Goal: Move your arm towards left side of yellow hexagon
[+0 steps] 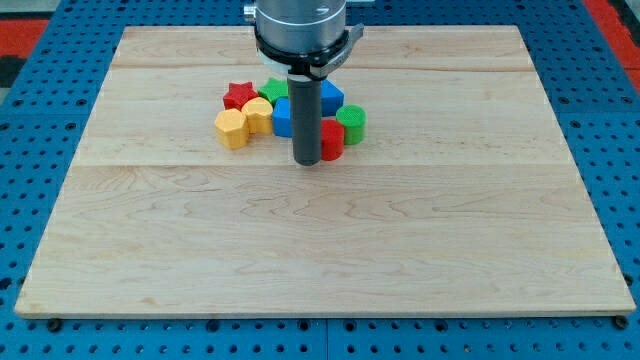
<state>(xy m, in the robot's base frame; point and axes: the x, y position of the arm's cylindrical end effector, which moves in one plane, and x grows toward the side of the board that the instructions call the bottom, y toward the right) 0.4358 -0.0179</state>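
My tip sits on the board just below the cluster of blocks, touching or nearly touching the red cylinder at its right. It is a bare rod, so there is nothing to spread or press together, and it pinches nothing.

Two yellow blocks lie at the cluster's left end, toward the board's left edge. I take the lower, outer one for the yellow hexagon, though its outline is too small for me to be sure; the second yellow block touches it on the right. The hexagon lies to the left of my tip and a little toward the far edge. Its left side faces open wood, so I judge I must travel left along the near side of the cluster, pass under the hexagon, then rise beside it without nudging it.

My rod hides part of a blue block and splits it from another blue block. A red star, a green block and a green cylinder crowd behind; their contacts are hard to make out
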